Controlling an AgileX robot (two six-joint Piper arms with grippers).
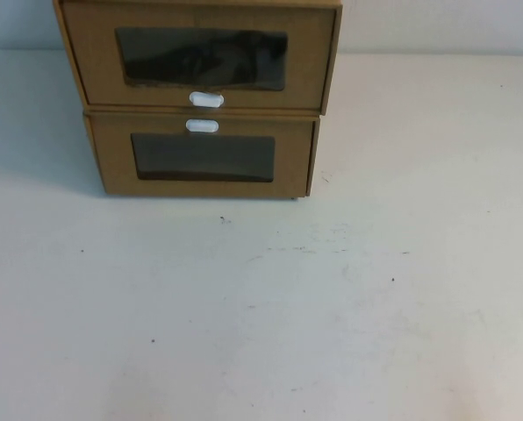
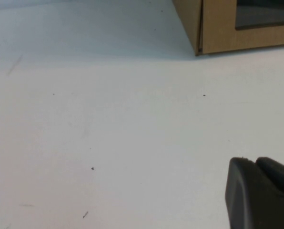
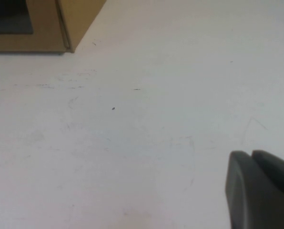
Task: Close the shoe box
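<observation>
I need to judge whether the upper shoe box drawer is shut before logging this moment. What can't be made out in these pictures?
- Shoe box: its top is cut off by the high view's edge.
- Contents: the window is too dark to read.
- Lower box: only corners show in both wrist views.
- Left claw: only a dark piece at the left wrist view's edge.
- Right claw: likewise in the right wrist view; absent from the high view.

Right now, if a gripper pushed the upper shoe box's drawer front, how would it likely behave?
The shoe box looks like thin cardboard, so probably light and slightly flexible. Stacked on the lower box, it may shift as a whole rather than only its drawer sliding. Its window seems clear plastic, likely to dent. The left gripper and right gripper sit away from both boxes.
</observation>
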